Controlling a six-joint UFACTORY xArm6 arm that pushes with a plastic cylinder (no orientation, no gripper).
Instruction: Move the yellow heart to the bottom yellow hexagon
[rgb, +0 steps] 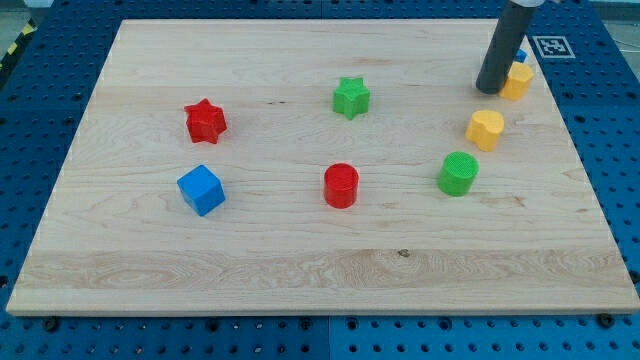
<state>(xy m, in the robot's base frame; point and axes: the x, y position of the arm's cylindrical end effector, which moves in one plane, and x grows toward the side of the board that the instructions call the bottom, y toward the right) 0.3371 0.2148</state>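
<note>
My tip rests on the board near the view's top right. A yellow block, which looks hexagonal, sits right beside the tip on its right, touching or nearly so. A second yellow block, with a rounder heart-like outline, lies a short way below the tip, apart from it. The two yellow blocks are close together with a small gap between them. A blue block is mostly hidden behind the rod, so its shape cannot be made out.
On the wooden board lie a green star, a red star, a blue cube, a red cylinder and a green cylinder. The board's right edge is near the yellow blocks.
</note>
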